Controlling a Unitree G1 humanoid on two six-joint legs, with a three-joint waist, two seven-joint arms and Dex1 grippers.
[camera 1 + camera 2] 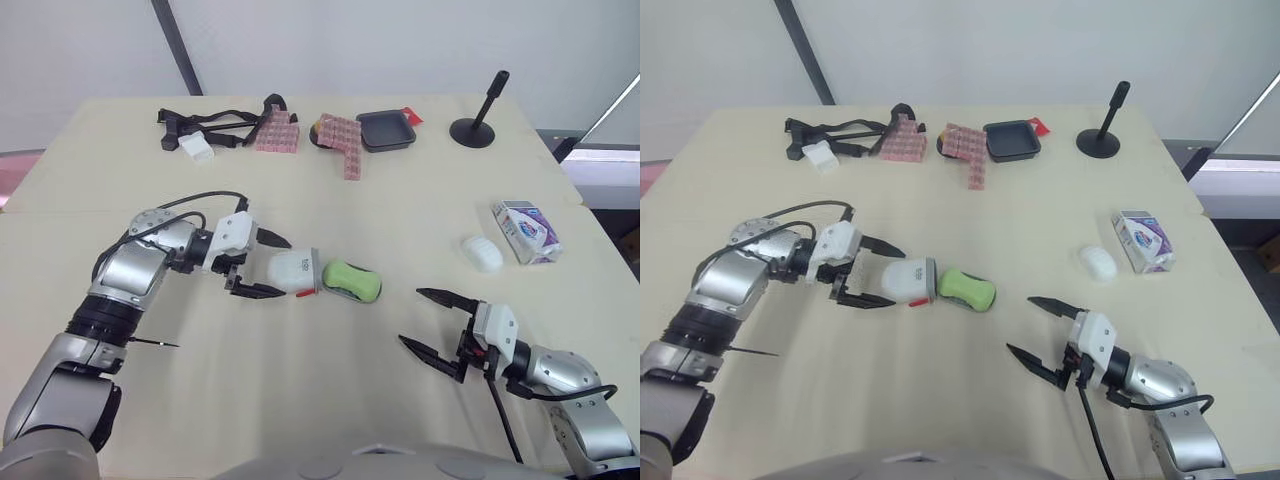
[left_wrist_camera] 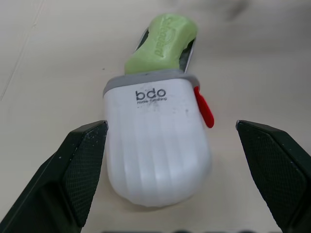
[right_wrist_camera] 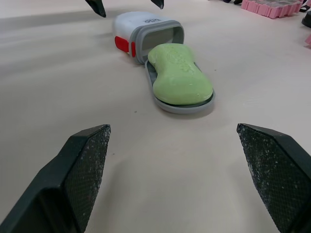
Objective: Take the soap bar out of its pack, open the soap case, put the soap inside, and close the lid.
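The white soap case (image 1: 297, 271) with a grey rim and a red tab lies on its side at mid-table. Its grey inner tray (image 3: 187, 106) is slid out to the right and carries the green soap bar (image 1: 352, 281). My left gripper (image 1: 285, 267) is open and straddles the closed end of the case (image 2: 155, 145); one finger is right against its side, the other stands clear. My right gripper (image 1: 411, 316) is open and holds nothing, near the front edge to the right, pointing at the soap (image 3: 179, 75) from a distance.
The opened soap pack (image 1: 525, 232) lies at the right, with a small white rounded piece (image 1: 482, 253) beside it. Along the far edge are black straps (image 1: 205, 128), pink block racks (image 1: 340, 140), a black tray (image 1: 386, 130) and a black stand (image 1: 478, 125).
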